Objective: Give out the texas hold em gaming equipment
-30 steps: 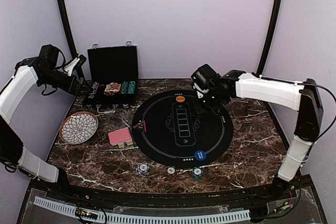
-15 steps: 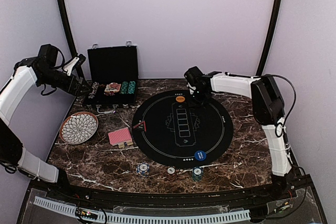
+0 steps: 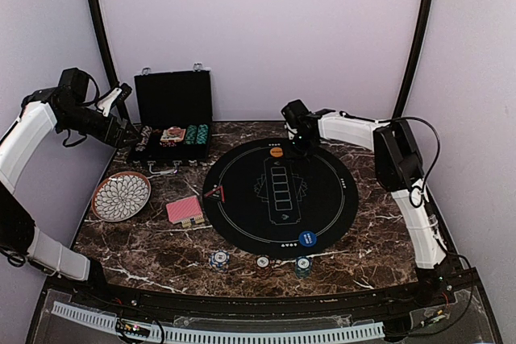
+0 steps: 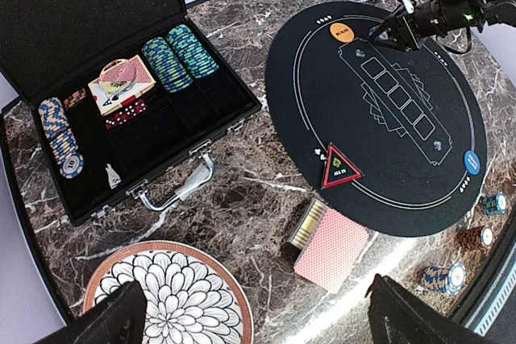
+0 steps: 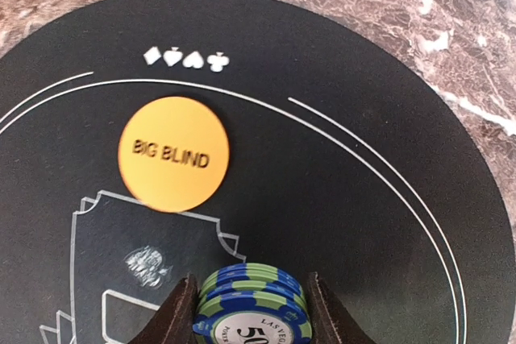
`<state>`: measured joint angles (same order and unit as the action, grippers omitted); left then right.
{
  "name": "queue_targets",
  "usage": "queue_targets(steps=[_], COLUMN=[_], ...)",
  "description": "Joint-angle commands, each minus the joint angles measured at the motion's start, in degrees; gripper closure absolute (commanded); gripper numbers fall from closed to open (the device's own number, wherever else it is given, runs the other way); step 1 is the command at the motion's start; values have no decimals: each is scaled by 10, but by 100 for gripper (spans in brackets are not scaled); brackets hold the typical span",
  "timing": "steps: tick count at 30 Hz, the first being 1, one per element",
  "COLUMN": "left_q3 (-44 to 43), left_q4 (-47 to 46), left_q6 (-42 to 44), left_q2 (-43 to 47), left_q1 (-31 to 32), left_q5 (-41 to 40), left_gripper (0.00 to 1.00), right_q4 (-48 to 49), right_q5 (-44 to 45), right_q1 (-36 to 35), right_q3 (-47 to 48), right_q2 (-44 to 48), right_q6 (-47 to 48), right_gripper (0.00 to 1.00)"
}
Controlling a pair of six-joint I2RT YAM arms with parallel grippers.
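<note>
Chip stacks (image 3: 218,259) along the near edge number three (discs (image 3: 276,151), two).

The open black case (image 3: 172,130) blocks the worktop's (image 3: 387,199) far left corner; the petal plate (image 3: 121,196) takes the left edge and three chip piles (image 3: 218,259) line the near edge. Bare marble runs along the right edge. Over the round mat's (image 3: 278,196) far rim the right end effector (image 3: 299,143) grips a blue chip stack (image 5: 251,300)

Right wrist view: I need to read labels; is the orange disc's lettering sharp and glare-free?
Right wrist view: the orange disc reads BIG BLIND crisply, without glare; the blue chip stack is cropped. Top external view: lettering too small.
</note>
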<state>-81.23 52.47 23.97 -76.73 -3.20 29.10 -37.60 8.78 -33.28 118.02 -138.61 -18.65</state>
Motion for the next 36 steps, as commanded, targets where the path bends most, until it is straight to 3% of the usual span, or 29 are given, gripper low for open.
queue_targets(steps=[1,6,7,10,13,18,24,31,36], left_q3=[8,9,10,11,13,6,-1,1,-6], left_q4=[14,14,14,14,12,14,18,17,19], left_q6=[11,12,12,12,12,11,11,13,12], left_q2=[22,21,21,23,24,22,24,28,22], left_q1=[3,3,3,4,3,3,3,4,6], left_q5=[4,4,4,5,3,-3,-10,-11,-15], left_gripper=[1,1,1,1,1,1,1,1,1], right_q4=[9,-3,-5,-12,-8,-7,24,49,-1], right_q5=[-6,-4,-2,12,21,25,44,53,55], right_q1=[7,10,11,11,11,8,-32,-160,-264], right_q3=[23,49,53,65,68,61,-93,-358,-466], right_q2=[-23,-41,-43,-43,-24,37,188,393,487], right_q6=[3,7,8,14,19,24,35,-7,-72], right_gripper=[81,72,65,34,22,20,21,19,16])
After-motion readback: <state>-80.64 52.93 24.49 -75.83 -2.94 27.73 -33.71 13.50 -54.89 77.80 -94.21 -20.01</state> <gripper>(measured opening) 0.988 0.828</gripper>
